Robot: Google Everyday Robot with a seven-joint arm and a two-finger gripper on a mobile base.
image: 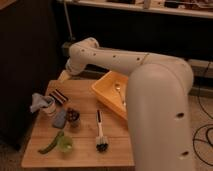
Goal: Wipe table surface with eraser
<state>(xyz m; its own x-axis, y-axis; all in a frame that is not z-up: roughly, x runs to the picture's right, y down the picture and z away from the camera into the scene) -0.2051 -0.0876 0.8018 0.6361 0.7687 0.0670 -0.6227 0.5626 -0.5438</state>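
Observation:
The eraser (61, 96), a small flat block with dark and pale stripes, lies on the back left part of the light-brown wooden table surface (85, 150). My white arm reaches from the lower right up and over to the table's back left corner. My gripper (64, 76) is at the end of it, just beyond the table's back edge. It is above and behind the eraser and apart from it.
A yellow tray (106, 92) holding a spoon (119, 90) sits at the right, partly hidden by my arm. A grey-blue block (59, 118), a dark cup (73, 116), a white cup with blue cloth (42, 103), a black-headed brush (101, 135) and a green cup (65, 144) beside a green pod (50, 144) are also on the table.

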